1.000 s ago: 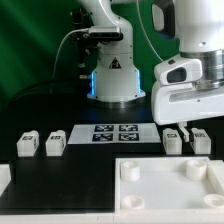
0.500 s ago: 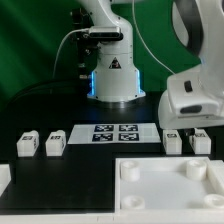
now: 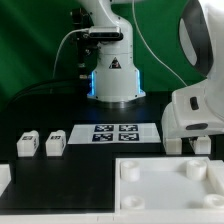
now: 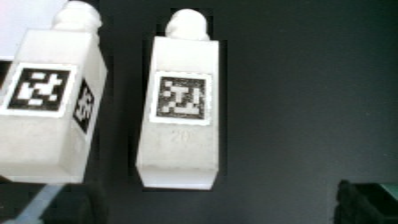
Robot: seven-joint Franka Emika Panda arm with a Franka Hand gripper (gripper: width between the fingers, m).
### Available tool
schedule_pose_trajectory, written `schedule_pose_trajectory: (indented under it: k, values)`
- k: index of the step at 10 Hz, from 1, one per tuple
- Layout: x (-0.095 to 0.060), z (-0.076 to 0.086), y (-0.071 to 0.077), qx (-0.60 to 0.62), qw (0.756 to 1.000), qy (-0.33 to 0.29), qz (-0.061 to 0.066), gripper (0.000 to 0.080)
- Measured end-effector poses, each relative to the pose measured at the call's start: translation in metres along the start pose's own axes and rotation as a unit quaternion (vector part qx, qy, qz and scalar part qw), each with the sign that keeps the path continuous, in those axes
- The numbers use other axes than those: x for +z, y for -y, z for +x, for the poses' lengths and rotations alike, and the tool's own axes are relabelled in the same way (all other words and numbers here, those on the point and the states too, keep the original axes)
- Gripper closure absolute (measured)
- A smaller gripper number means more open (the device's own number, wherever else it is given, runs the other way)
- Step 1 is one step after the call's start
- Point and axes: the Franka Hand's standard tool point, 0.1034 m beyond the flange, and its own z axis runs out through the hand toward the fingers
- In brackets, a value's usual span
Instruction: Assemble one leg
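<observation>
1. One large white panel (image 3: pixel 160 185) with a raised rim and round sockets lies nearest in the exterior view, on the black bench (image 3: pixel 40 110).
2. Just behind it runs a row of small white tagged blocks. The outer left block (image 3: pixel 26 144) and inner left block (image 3: pixel 56 144) sit close together on the exterior view's left, well apart from the right-hand pair (image 3: pixel 172 146).
3. Arm's white wrist housing (image 3: pixel 198 112) hangs directly over the right-hand pair and hides its tagged tops.
4. Wrist view: the leg (image 4: pixel 182 110) is centred on the bench, tag facing the camera, rounded nub at the end away from the fingers (image 4: pixel 368 197). Neighbouring leg (image 4: pixel 54 100) is just beside it, slightly askew, with a dark gap between them. Cannot tell which of the right-hand pair is which.
5. Fingers are spread wide, with blurred dark tips on either side of the leg's near end, pinching nothing.
6. Marker board (image 3: pixel 110 132) lies flat behind the row, between the two pairs.
7. Arm's base (image 3: pixel 112 75), glowing blue, stands farthest back.
</observation>
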Motion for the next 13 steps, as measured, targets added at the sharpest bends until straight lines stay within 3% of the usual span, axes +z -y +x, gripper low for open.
schedule_pose_trajectory:
  k: [4, 8, 9, 10, 11, 12, 13]
  values:
    - [0.032, -0.005, -0.002, 0.005, 1.0, 0.006, -0.005, 0.0151]
    - [0.042, -0.002, -0.004, 0.0, 1.0, -0.001, -0.005, 0.0151]
    - [0.042, -0.002, -0.004, 0.0, 1.0, -0.001, -0.005, 0.0182]
    - [0.042, -0.002, -0.004, 0.0, 1.0, -0.001, -0.005, 0.0315]
    - [0.042, -0.002, -0.004, 0.0, 1.0, -0.001, -0.005, 0.0315]
    - [0.042, -0.002, -0.004, 0.0, 1.0, -0.001, -0.005, 0.0513]
    - [0.042, -0.002, -0.004, 0.0, 1.0, -0.001, -0.005, 0.0509]
